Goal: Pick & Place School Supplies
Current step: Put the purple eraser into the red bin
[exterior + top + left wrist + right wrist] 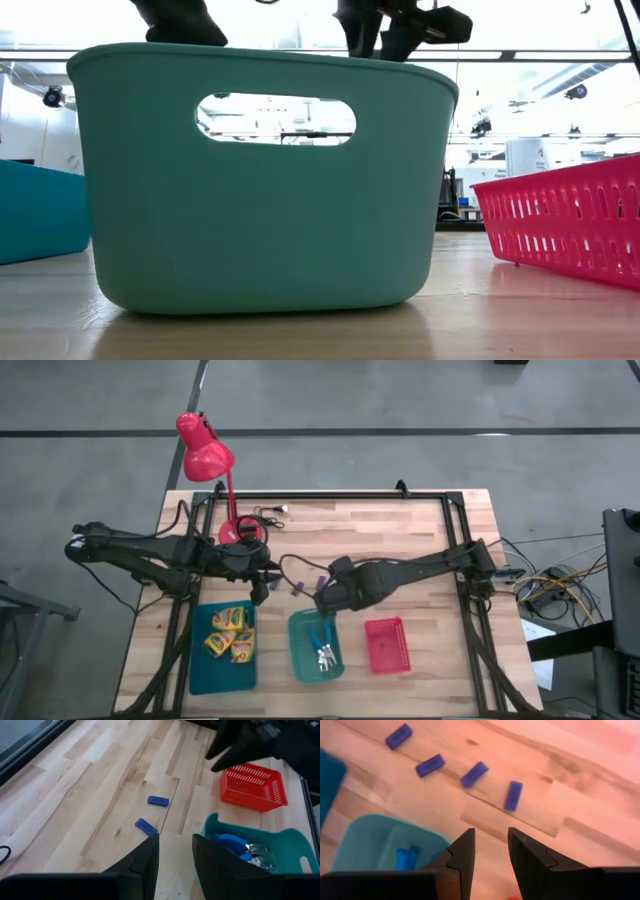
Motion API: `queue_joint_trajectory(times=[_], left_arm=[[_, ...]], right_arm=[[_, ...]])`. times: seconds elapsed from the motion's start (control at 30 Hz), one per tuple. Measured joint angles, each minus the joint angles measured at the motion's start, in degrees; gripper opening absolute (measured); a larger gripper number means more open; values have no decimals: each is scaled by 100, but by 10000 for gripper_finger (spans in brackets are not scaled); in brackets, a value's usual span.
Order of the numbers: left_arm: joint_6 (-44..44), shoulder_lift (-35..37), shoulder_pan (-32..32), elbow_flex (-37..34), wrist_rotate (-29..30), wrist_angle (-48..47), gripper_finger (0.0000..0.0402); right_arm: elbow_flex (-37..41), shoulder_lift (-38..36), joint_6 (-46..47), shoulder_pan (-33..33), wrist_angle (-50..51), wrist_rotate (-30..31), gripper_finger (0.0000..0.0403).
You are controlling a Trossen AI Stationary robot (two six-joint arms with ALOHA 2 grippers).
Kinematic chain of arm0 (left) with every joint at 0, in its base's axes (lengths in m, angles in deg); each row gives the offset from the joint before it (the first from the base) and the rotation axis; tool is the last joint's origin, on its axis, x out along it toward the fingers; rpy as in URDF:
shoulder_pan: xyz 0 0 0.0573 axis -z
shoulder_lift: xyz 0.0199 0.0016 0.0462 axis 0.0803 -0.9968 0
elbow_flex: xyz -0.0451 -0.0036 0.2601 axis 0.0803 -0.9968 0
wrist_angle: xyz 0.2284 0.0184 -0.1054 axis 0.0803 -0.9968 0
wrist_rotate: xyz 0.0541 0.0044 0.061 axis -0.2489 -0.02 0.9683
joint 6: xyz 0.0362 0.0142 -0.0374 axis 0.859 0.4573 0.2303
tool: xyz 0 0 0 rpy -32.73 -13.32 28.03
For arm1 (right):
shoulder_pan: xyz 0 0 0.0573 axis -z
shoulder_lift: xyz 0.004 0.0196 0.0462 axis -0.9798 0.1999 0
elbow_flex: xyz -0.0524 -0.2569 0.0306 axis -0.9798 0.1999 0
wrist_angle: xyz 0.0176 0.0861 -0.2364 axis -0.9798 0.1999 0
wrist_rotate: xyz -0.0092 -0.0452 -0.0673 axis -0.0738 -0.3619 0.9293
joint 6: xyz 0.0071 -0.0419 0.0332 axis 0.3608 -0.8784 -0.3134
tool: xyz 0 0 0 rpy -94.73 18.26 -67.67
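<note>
Four purple blocks [474, 774] sit loose on the table, just behind the green tray [300, 650] holding both pliers [322, 645]. Right gripper [322, 600] hovers over them, fingers apart and empty. Left gripper [260, 588] nearby, also open. Crayon boxes [229, 632] are in the teal tray [200, 675].

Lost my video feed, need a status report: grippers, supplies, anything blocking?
Left gripper and right gripper open, empty, above table. Four purple blocks loose on wood; pliers in green tray, crayon boxes in teal tray. Nothing blocking.
</note>
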Motion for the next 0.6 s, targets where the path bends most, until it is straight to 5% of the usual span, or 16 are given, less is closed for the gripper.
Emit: queue_joint_trajectory(times=[0.3, 0.6], left_arm=[[1, 0, 0, 0, 2, 3, 122], [2, 0, -2, 0, 4, 4, 122]], right_arm=[[679, -351, -341, 352, -229, -293, 109], [2158, -1101, -935, 789, -1677, -815, 109]])
